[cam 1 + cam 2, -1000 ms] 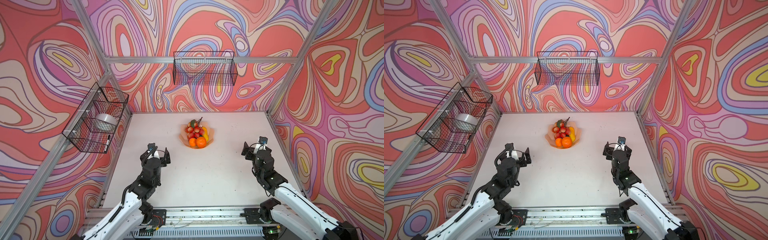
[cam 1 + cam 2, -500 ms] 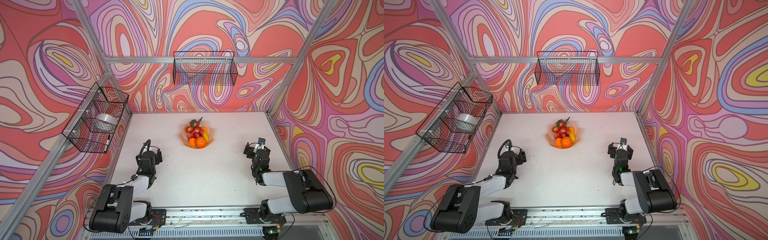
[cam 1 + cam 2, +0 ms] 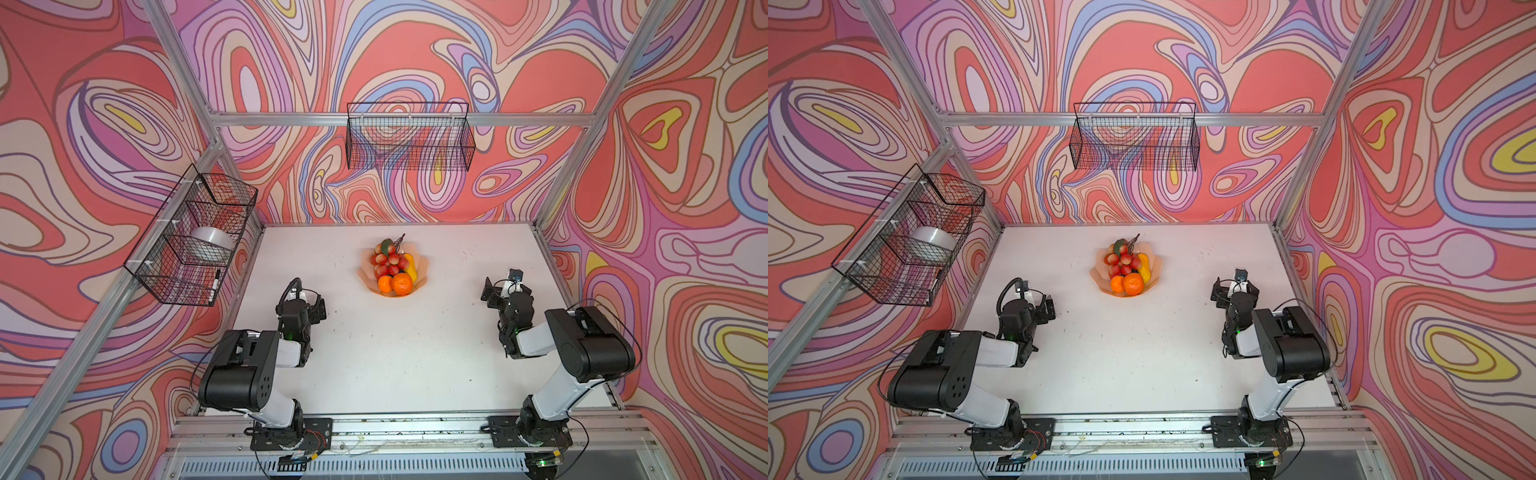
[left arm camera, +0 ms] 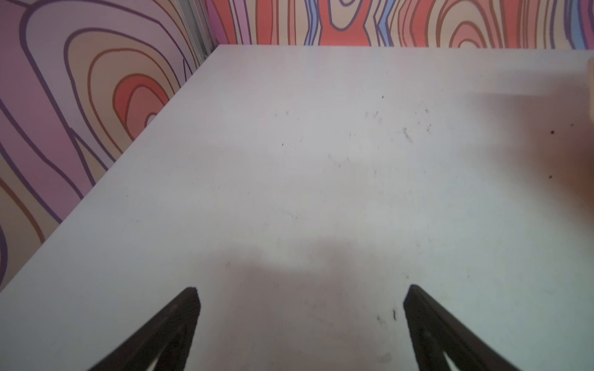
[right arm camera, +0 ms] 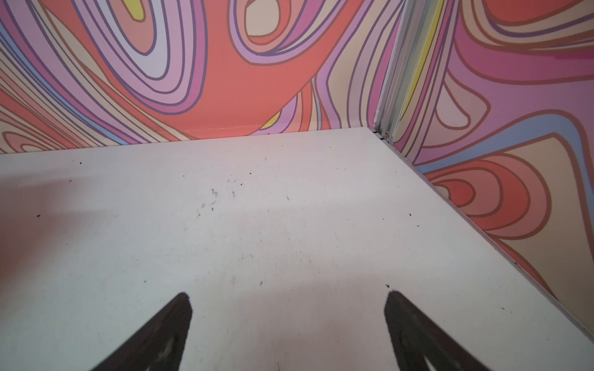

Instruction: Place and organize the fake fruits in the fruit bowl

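The peach-pink fruit bowl (image 3: 365, 272) (image 3: 1097, 274) stands mid-table in both top views. It holds the fake fruits: a red berry bunch (image 3: 389, 259), a large orange (image 3: 402, 284), a smaller orange (image 3: 384, 283) and a long yellow fruit (image 3: 410, 266). My left gripper (image 3: 306, 298) (image 4: 302, 289) hovers low over bare table, near and left of the bowl, open and empty. On the right side my right gripper (image 3: 503, 289) (image 5: 287, 294) is also open with nothing between its fingers. Neither wrist view shows any fruit.
A black wire basket (image 3: 409, 141) hangs on the back wall. Another wire basket (image 3: 193, 237) on the left wall holds a white roll (image 3: 211, 241) and a marker. Patterned walls close in the white table (image 3: 395, 353) on three sides.
Both arms have folded back, their elbows now raised over the table's front. The grippers have drawn slightly back and lower, staying open. The bowl and fruits have not moved.
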Robot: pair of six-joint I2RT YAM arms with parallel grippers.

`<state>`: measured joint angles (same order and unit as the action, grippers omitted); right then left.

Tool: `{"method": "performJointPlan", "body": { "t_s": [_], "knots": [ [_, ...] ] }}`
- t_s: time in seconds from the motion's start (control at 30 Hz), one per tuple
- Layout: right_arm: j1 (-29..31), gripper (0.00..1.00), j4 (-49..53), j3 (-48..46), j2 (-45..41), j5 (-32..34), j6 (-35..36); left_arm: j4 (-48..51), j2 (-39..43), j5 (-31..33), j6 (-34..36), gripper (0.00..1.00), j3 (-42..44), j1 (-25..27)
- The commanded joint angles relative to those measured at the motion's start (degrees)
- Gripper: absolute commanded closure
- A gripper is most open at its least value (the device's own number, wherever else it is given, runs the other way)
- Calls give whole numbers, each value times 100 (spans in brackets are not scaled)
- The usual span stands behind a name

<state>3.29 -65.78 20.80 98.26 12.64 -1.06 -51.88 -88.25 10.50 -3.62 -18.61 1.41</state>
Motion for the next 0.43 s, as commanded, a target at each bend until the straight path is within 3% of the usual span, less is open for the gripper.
{"method": "performJointPlan", "body": {
  "t_s": [0.0,0.1,0.17,0.4],
  "knots": [
    [-32,2,632,378,-6,197,-22,-284,-40,31,30,0,-124,-38],
    [-40,2,619,424,8,147,-19,134,92,26,-16,0,-219,-36],
    [-39,2,771,478,12,141,-41,-306,-40,33,47,0,-118,-36],
    [-40,2,729,461,9,134,-45,-24,41,-5,20,0,-187,-36]
  ]
}}
